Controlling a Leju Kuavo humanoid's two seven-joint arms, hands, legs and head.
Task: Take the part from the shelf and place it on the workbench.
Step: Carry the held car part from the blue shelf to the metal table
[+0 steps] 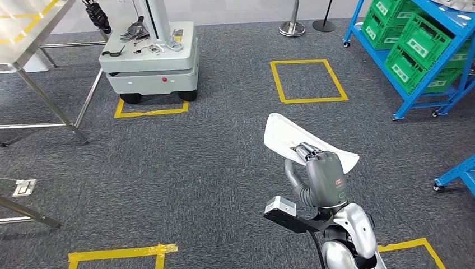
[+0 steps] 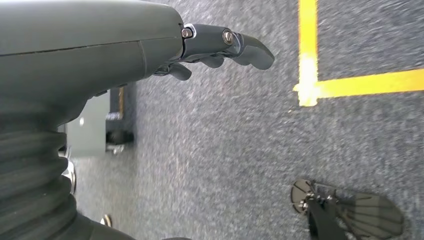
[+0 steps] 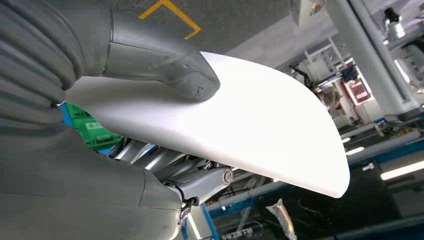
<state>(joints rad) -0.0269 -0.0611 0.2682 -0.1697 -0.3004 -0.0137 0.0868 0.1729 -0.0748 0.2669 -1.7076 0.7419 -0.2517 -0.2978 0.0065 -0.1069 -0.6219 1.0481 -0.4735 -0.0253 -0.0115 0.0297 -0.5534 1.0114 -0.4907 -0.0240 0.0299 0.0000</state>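
Over grey carpet [image 1: 213,168], curved white part [image 1: 285,131]

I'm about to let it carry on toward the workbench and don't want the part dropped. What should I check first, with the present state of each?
1. Right hand holds the white part: ok.
2. Thumb on one face, fingers on the other: ok.
3. Grip firm enough for walking: cannot tell.
4. Left hand holds nothing: ok.
5. Carpet straight ahead bare: ok.
6. Grey wheeled cart stands off to the left: ok.
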